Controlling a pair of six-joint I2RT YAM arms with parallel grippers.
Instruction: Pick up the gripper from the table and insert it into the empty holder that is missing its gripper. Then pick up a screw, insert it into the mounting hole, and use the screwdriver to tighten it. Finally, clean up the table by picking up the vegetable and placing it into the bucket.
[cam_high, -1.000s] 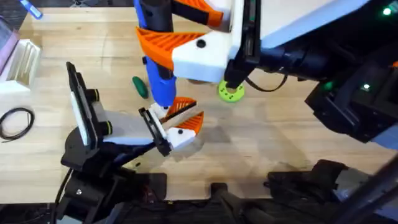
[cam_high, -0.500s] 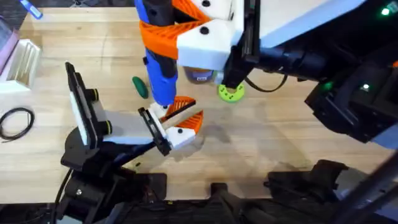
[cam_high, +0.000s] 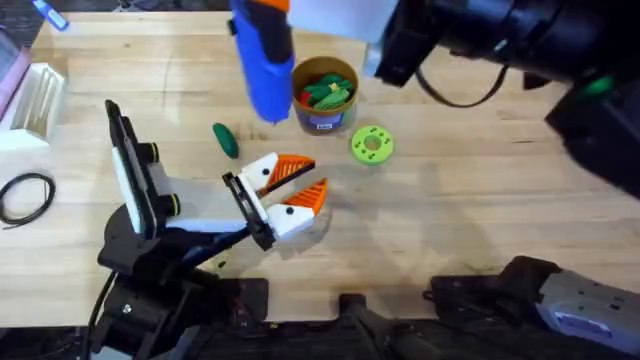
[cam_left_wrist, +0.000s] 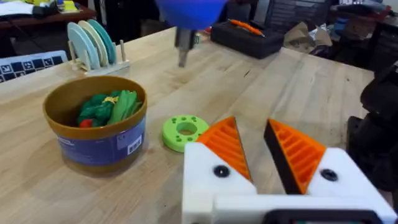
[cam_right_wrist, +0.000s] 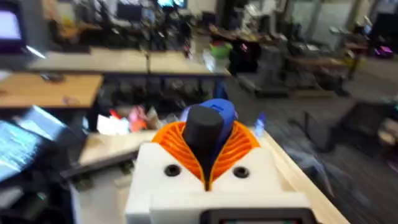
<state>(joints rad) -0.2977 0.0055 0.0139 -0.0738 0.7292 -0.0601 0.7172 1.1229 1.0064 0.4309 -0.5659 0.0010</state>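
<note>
A: Screwdriver (cam_high: 263, 62) first, since it's your biggest piece: the right hand (cam_right_wrist: 208, 163) is clamped on it, holding it upright above the worktop (cam_high: 470, 215), just beside the bucket (cam_high: 323, 95).

B: And room around it?

A: You have bare worktop to the right of the green disc (cam_high: 372, 144), out to the edge. The left hand (cam_high: 290, 192) lies low near the middle, its two orange ribbed fingers (cam_left_wrist: 227, 146) apart with nothing between them.

B: Counts?

A: One screwdriver, one bucket with green and red toy pieces inside, one disc just right of it. You also have one vegetable (cam_high: 226, 139) lying on the worktop left of the bucket, apart from the left hand. Both white holders (cam_left_wrist: 217, 190) carry an orange finger.
</note>
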